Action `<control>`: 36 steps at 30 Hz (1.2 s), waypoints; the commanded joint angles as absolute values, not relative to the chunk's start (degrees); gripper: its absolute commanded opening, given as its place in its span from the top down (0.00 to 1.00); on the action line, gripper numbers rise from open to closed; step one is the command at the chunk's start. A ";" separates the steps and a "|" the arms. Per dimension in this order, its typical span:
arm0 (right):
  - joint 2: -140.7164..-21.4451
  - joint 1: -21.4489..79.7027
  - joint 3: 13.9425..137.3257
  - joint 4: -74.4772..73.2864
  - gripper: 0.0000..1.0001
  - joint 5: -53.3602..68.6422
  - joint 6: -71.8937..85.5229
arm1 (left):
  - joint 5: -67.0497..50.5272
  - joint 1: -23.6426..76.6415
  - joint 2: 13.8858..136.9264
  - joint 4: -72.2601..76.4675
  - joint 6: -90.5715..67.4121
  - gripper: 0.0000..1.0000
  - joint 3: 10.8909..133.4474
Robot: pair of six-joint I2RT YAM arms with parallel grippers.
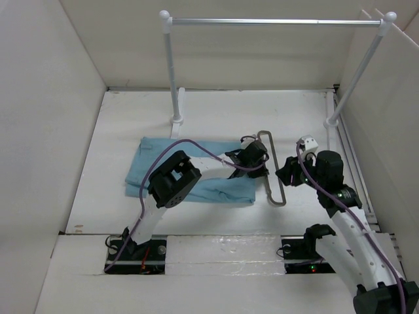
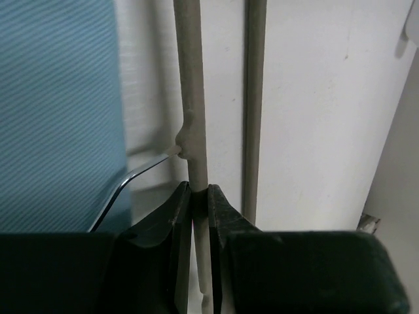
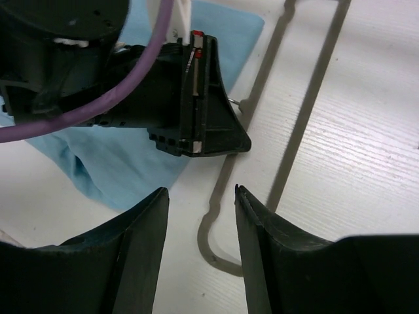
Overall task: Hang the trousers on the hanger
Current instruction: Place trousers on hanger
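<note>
The light blue trousers lie folded flat on the table, left of centre. The grey hanger lies flat just right of them, its wire hook pointing toward the cloth. My left gripper is shut on the hanger's left bar. My right gripper is open, hovering over the hanger's near end, the left bar between its fingers. The left gripper shows in the right wrist view. The trousers also show in the left wrist view and the right wrist view.
A white rail on two ball-topped posts stands at the back of the table. White walls close in the table on the left, right and back. The left arm's purple cable arcs over the trousers.
</note>
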State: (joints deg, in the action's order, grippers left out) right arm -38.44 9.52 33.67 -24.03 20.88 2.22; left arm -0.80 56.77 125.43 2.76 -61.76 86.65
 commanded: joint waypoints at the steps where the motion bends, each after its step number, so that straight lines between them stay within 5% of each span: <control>1: -40.25 9.05 33.40 -22.59 0.49 21.89 2.99 | 2.11 57.12 117.19 3.51 -57.93 1.00 81.76; 4: -43.50 9.05 32.17 -18.91 0.57 24.78 3.25 | 1.85 58.18 111.39 5.26 -57.57 1.00 75.62; 5: -45.33 9.05 31.91 -18.11 0.64 25.57 3.34 | 1.50 58.18 110.23 5.80 -57.92 1.00 74.19; 6: -46.31 9.05 30.86 -16.71 0.83 25.84 4.65 | 1.41 58.71 109.26 6.15 -58.18 1.00 72.70; 9: -50.69 9.05 28.31 -9.34 1.00 27.68 7.02 | 1.93 58.71 106.53 5.10 -58.01 1.00 69.70; 18: -66.87 18.17 27.33 10.80 0.70 26.99 16.24 | 4.74 58.71 105.20 1.68 -55.64 1.00 66.62; 36: -78.75 25.30 28.22 13.79 0.56 9.85 23.55 | 8.70 58.71 106.17 1.14 -52.82 1.00 65.92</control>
